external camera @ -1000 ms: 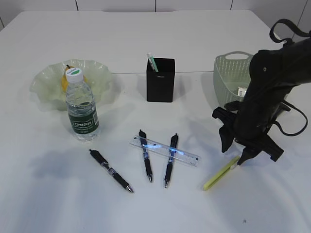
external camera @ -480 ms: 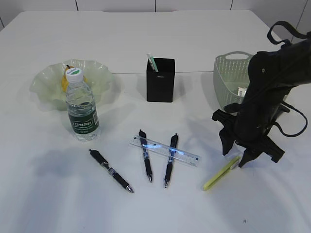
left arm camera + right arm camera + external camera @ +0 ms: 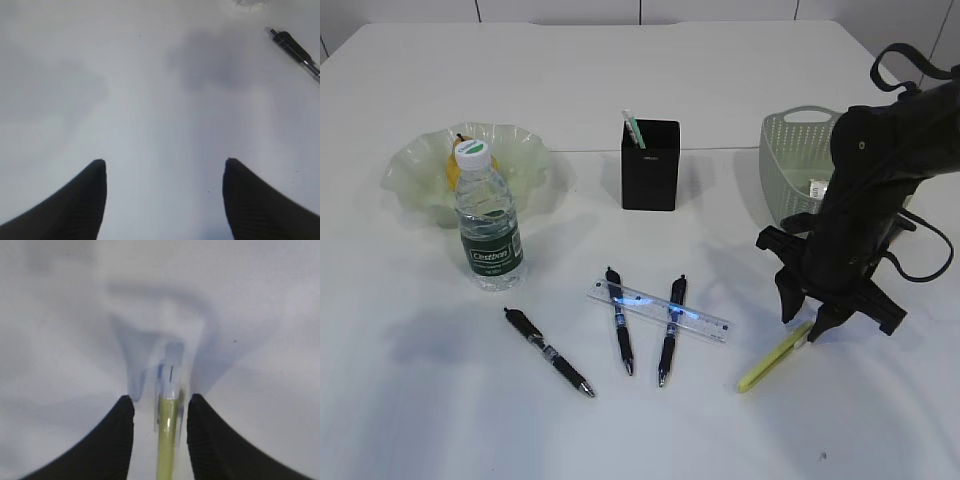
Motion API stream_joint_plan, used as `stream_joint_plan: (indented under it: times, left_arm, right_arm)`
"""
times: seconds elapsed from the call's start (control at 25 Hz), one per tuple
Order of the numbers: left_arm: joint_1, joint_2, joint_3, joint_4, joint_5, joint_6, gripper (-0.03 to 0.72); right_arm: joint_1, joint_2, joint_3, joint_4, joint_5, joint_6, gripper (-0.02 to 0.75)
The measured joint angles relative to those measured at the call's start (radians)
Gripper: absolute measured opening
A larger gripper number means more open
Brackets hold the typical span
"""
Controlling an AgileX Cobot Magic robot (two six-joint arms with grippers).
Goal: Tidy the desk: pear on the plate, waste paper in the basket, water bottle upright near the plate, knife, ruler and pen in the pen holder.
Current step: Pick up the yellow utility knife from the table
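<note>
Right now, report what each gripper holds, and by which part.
The left gripper holds nothing. The right gripper straddles the yellow-green knife near one end; a closed grip cannot be told.

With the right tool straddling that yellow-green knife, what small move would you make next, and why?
Probably finish closing the right tool on the yellow-green utility knife, then lift. In the right wrist view the knife lies between the two fingers with narrow gaps on both sides, so it looks centred but not yet clamped. It is flat on the table, and the black pen holder awaits.

Setting: laboratory test bench staged as an office workspace. Indicators: bare white desk (image 3: 640,90), black pen holder (image 3: 651,165) at far centre, robot arm (image 3: 865,210) on the right.
</note>
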Motion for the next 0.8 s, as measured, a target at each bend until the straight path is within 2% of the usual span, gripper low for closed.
stream_joint_plan:
  times: [0.8]
  left_arm:
    - [0.000,0.000,0.000,0.002,0.000,0.000,0.510]
  right_arm:
    - [0.000,0.023,0.000,0.002,0.006,-0.017,0.249]
